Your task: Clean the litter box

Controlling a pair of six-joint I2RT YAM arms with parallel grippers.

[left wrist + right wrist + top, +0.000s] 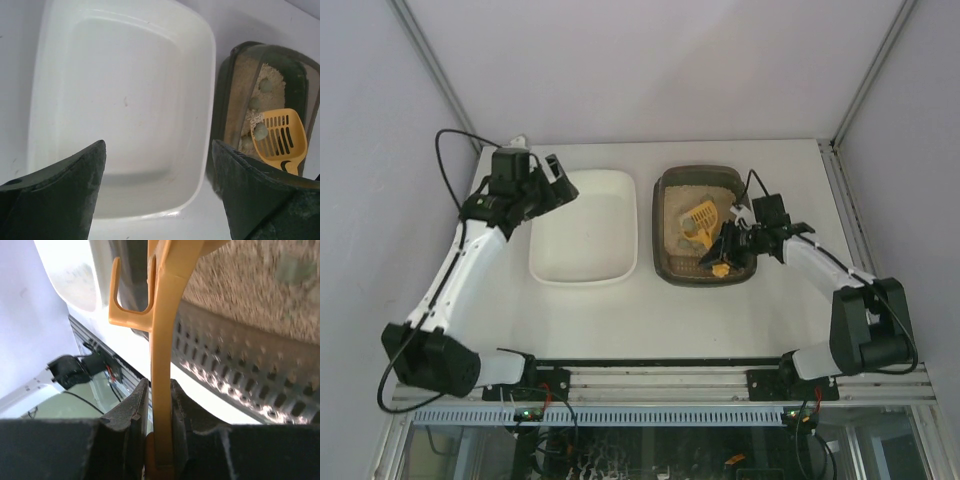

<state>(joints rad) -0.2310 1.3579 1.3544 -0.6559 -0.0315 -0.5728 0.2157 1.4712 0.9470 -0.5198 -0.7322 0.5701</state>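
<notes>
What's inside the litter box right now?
In the litter box: beige litter, a few greenish clumps, and the yellow scoop head with one clump on it, handle in the right claw. Anything buried under the litter is hidden.

A robot lab cell: plain white walls (650,70), white table (650,320), aluminium mounting rail (660,382).

Tub (582,230): sitting on the table (620,320), left of centre, here under my left side.
Litter box (661,240): just beside the tub, on its right, long sides running parallel.
Scoop (701,222): in the litter box, blade on the litter mid-box, handle running to the near right corner.
Clumps (260,131): one on the scoop blade, more on the litter just beside it.
Right pincer (728,250): over that near right corner, handle between my fingers.
Left pincer (555,180): above the tub's far left corner.
</notes>
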